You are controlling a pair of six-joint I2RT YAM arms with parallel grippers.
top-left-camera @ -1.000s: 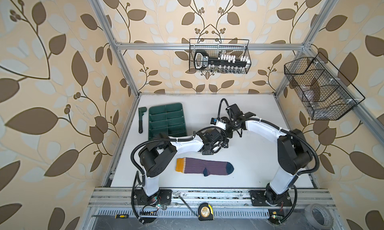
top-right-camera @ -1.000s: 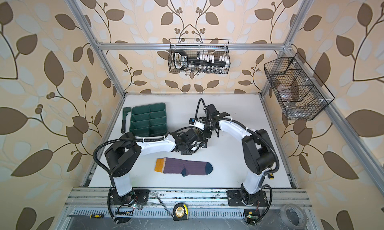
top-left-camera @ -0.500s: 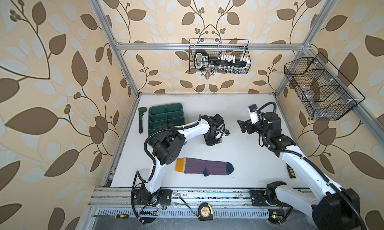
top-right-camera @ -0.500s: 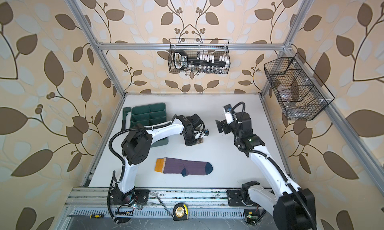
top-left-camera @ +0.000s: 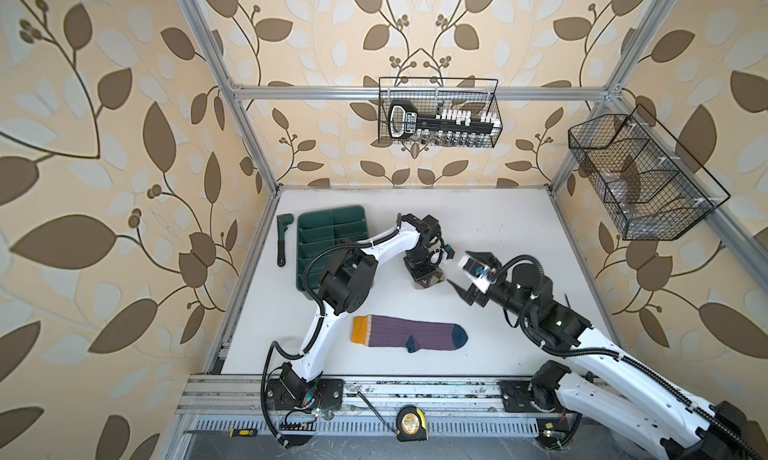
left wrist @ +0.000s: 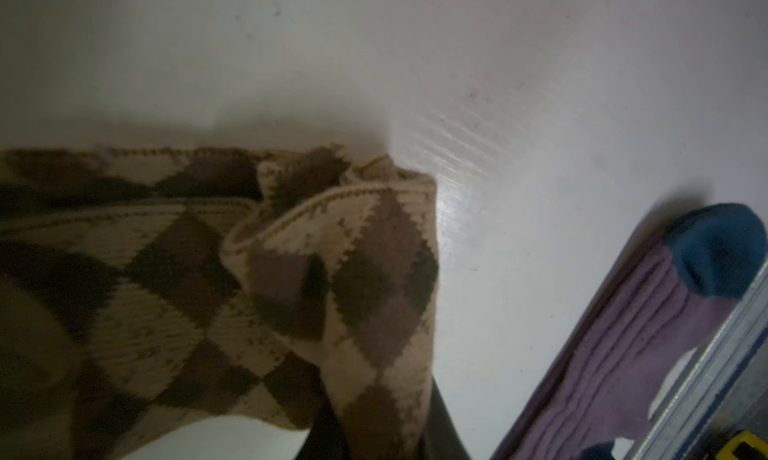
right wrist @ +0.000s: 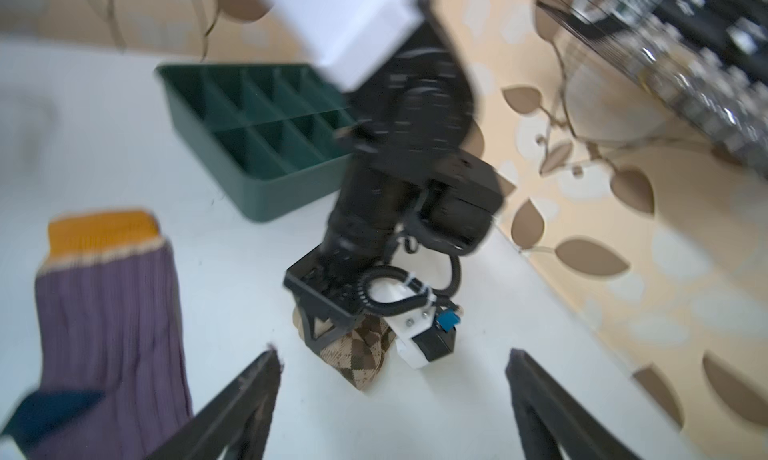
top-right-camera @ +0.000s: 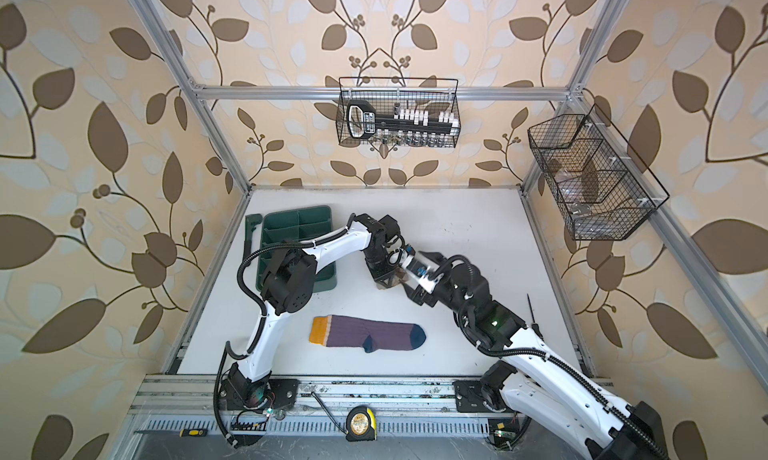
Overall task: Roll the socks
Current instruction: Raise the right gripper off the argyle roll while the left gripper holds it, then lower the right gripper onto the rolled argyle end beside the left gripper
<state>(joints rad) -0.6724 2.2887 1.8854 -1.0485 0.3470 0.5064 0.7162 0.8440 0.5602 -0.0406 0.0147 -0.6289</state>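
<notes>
Swinging back in over the last half second, the right gripper [top-left-camera: 458, 268] now hangs just short of the left gripper [top-left-camera: 424, 278], jaws spread wide with nothing between them. The left gripper has turned but stayed in about the same place.

Closest to the front rail, on the base side of both grippers and well apart from them, the purple sock [top-left-camera: 409, 332] lies flat on the white table [top-left-camera: 498, 229]. Its mustard cuff is on the left arm's side and its navy toe on the right arm's.

Further in, the left gripper points straight down, clamped on the beige argyle sock [top-left-camera: 434, 280]. That one sits bunched under its fingers on the table, a folded end poking out towards the right gripper.

Beyond the left gripper and off to its left sits the green divided tray [top-left-camera: 332, 229]. Further still, a wire basket [top-left-camera: 438, 112] hangs on the back wall.
</notes>
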